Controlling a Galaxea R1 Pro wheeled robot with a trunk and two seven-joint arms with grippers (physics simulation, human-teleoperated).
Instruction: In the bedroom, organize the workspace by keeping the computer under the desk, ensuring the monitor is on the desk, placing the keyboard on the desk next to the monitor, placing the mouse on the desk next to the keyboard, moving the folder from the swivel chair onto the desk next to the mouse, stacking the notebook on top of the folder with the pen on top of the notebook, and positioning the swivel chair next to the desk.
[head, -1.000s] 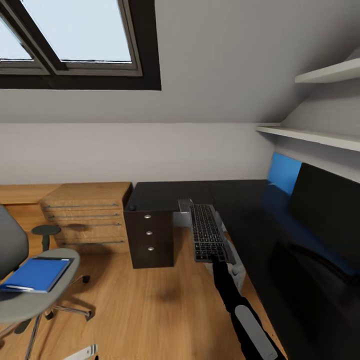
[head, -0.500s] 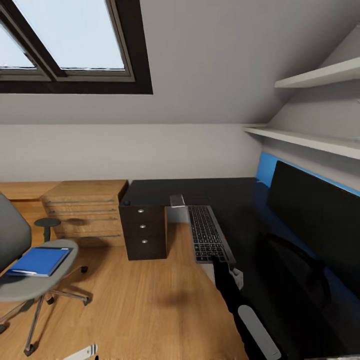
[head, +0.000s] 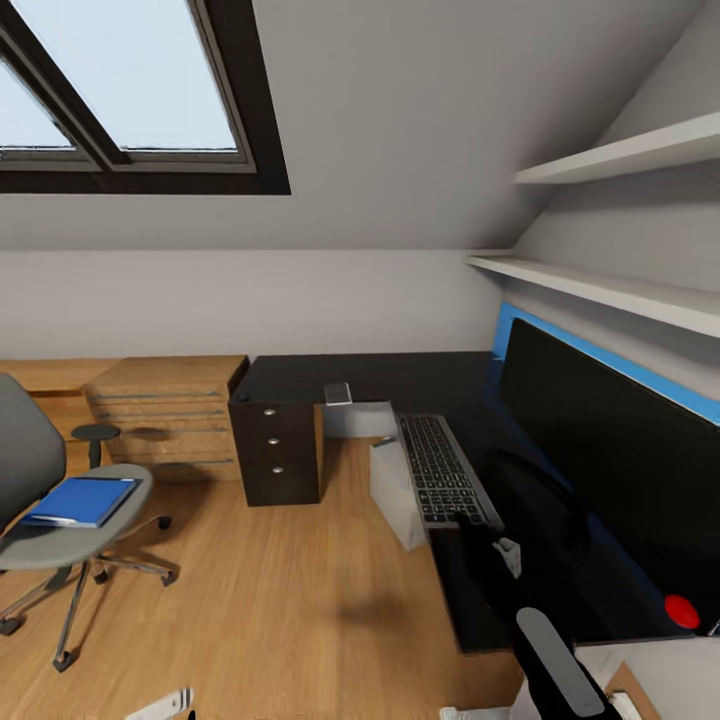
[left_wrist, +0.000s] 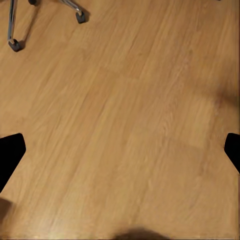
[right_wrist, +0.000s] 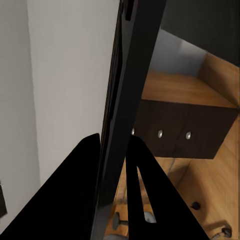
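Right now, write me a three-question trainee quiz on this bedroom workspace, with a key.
1. True or false: the right gripper is shut on the keyboard.
2. Where does the blue folder lie? A) on the desk B) on the swivel chair seat C) on the wooden floor
3. Fill in: the left gripper hangs open above the bare ____.

Key
1. True: in the right wrist view its fingers clamp the keyboard's thin edge.
2. B.
3. Floor, with a chair caster near the edge of the left wrist view.
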